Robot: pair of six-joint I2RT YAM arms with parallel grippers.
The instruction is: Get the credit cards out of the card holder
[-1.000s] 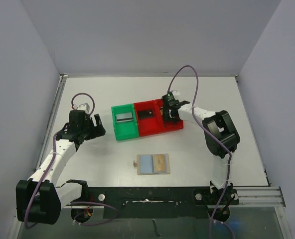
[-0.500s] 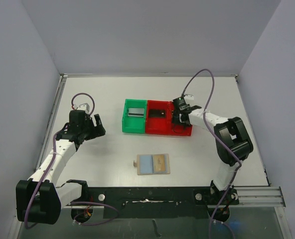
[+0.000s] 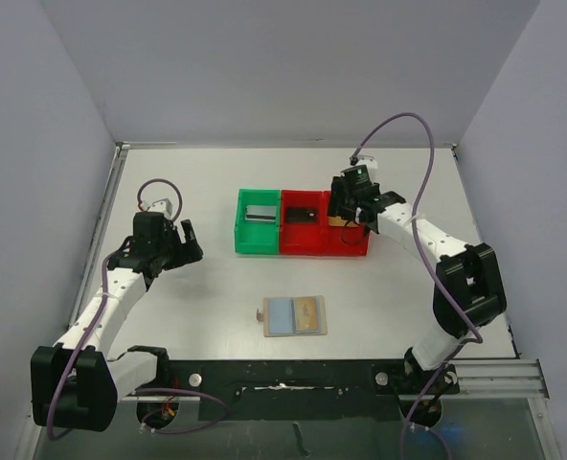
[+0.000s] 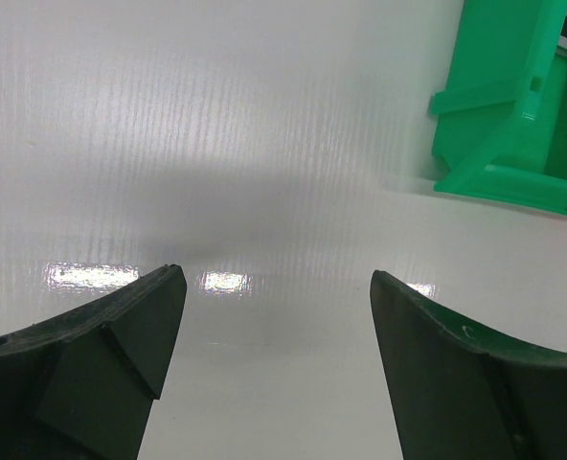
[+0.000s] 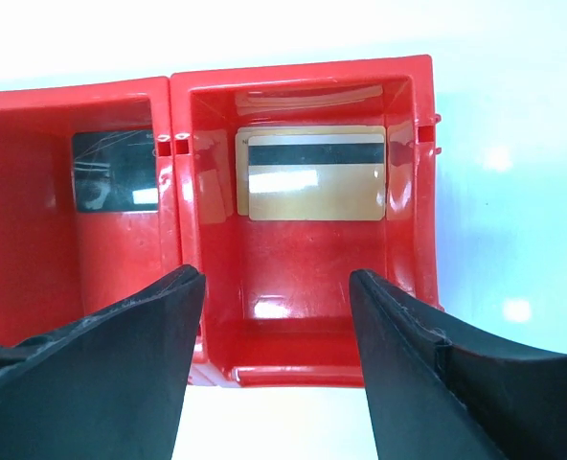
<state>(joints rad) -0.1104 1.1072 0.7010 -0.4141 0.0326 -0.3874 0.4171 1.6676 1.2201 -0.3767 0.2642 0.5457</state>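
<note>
While my right gripper (image 5: 276, 287) hangs over the right red bin (image 5: 413, 192), its jaws stand apart with nothing between them. A gold card (image 5: 312, 177) lies flat on the bin floor below. The black card (image 5: 114, 171) sits in the middle red bin (image 5: 15, 249), and the silver card (image 3: 260, 214) sits in the green bin (image 3: 241, 236). My left gripper (image 4: 276, 278) is wide open too, empty, above bare table (image 4: 216, 144) well to the left of the bins.

The card holder (image 3: 282, 315) lies open near the front edge of the table, well apart from both grippers. A second gold card (image 3: 308, 313) is tucked in its right-hand pocket, so I judge the job unfinished.

What worries me is that last pull. The holder looks light and nothing pins it down. If I tug the card with one gripper, the whole holder may slide or fold shut, unless my left one presses on it. The card also sits flush in the pocket, so my fingertips could skate off its edge. Nearer to hand, my right fingers are well above the bin rim. Swinging away down low could catch the wall and shove the row of bins.

As for writing, I can read none. The gold card in the bin shows a black stripe and a pale strip beneath it. The black card carries faint marks too blurred to make out.
</note>
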